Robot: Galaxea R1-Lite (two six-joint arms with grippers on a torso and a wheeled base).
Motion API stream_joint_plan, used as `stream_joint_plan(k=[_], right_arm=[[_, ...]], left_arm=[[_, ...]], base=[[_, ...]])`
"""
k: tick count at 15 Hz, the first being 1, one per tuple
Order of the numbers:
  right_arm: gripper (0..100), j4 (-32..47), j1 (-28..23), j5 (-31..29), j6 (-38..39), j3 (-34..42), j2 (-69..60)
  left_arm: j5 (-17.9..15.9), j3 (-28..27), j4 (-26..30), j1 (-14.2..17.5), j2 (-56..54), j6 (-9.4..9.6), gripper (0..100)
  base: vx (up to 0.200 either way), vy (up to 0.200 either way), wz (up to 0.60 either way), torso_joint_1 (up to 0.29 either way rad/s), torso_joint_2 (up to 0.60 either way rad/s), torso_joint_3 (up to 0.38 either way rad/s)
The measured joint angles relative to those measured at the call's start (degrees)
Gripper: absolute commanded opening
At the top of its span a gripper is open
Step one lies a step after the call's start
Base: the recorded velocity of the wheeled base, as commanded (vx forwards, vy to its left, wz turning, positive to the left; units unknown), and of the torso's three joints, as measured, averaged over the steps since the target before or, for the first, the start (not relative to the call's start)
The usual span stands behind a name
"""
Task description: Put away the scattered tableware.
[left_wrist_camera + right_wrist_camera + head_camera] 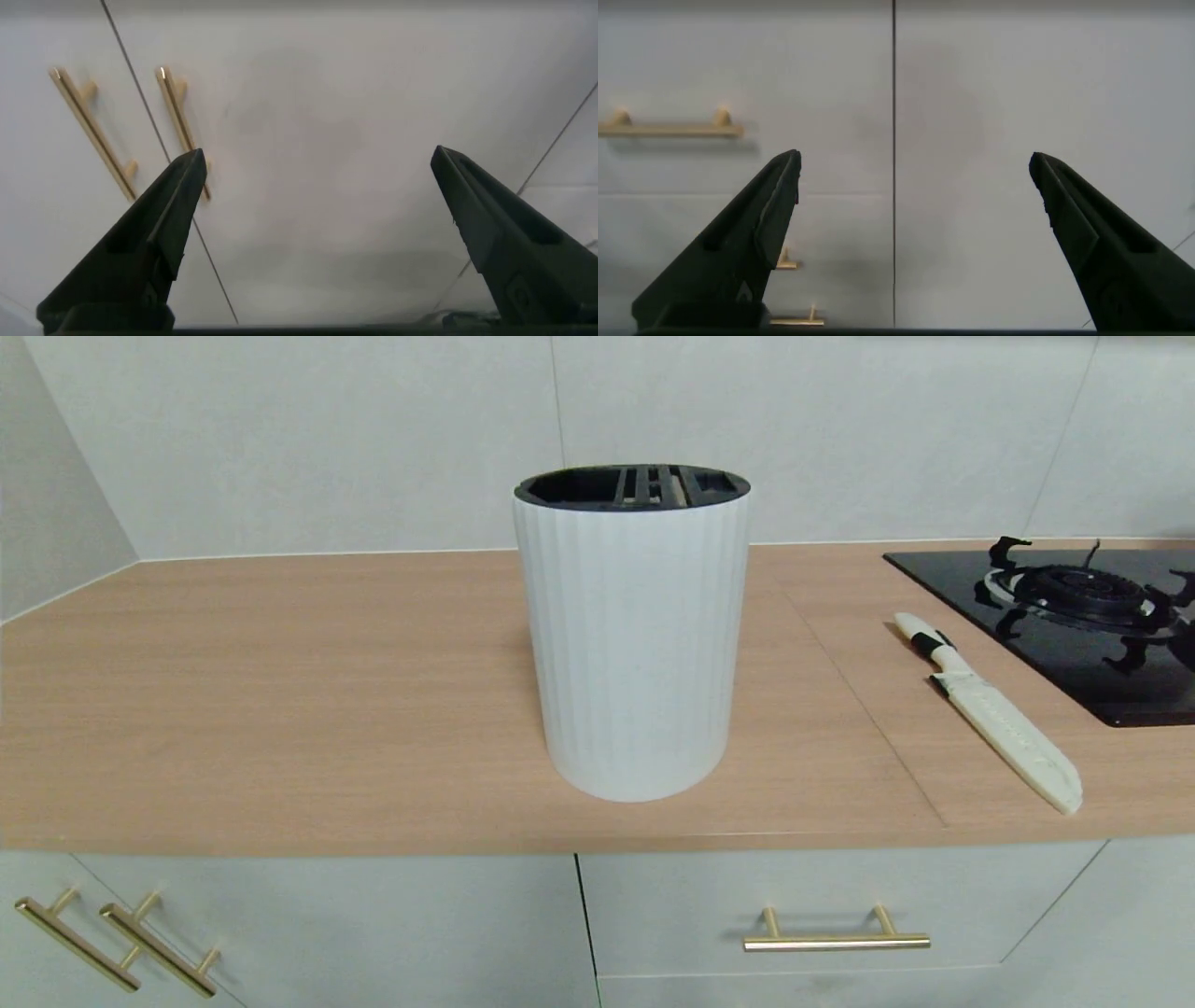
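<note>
The left gripper (pixel 318 157) hangs in front of pale cabinet doors (pixel 355 112), its two dark fingers (pixel 159 224) spread wide with nothing between them; two slim brass bar handles (pixel 182 131) sit side by side on the doors behind its one finger. The right gripper (pixel 915 160) is likewise spread wide and holds nothing, facing pale drawer fronts (pixel 1018 93) split by a dark vertical seam, with a horizontal brass handle (pixel 668 129) on one of them. In the head view the same pale cabinetry (pixel 373 933) runs along the near edge, carrying a pair of brass pulls (pixel 112 943) at the robot's left and a single brass pull (pixel 836 941) right of centre. Above it lies a wooden countertop (pixel 280 709). A tall white ribbed knife holder (pixel 635 644) stands upright near the middle of the countertop, close to its front edge, with a black slotted insert (pixel 635 485) in its top. To the robot's right, well apart from the holder, a knife (pixel 985 709) lies flat on the wood: its cream blade points toward the front edge, and its white handle with a black band points away. Just beyond and to the right of the knife is a black glass hob (pixel 952 574) with a dark burner grate (pixel 1083 588). A pale tiled wall (pixel 327 439) closes the scene at the back.
</note>
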State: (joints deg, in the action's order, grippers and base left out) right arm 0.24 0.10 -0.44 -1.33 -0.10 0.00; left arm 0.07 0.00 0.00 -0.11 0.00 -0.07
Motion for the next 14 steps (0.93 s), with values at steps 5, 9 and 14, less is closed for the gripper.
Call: stream_joint_plan(k=[5, 9, 14], right_arm=[[100, 0.0, -0.02, 0.01, 0.02, 0.0, 0.0], [100, 0.0, -0.05, 0.0, 0.02, 0.0, 0.0], [100, 0.02, 0.0, 0.01, 0.02, 0.0, 0.0]], left_arm=[[0.0, 0.0, -0.02, 0.04, 0.0, 0.02, 100], [0.0, 0.0, 0.0, 0.01, 0.0, 0.0, 100], [0.0, 0.0, -0.05, 0.04, 0.0, 0.0, 100]], base=[[0.0, 0.0, 0.0, 0.192, -0.47, -0.283], [0.0, 0.0, 0.0, 0.217, -0.5, -0.277], [0.0, 0.0, 0.0, 0.238, -0.51, -0.287]])
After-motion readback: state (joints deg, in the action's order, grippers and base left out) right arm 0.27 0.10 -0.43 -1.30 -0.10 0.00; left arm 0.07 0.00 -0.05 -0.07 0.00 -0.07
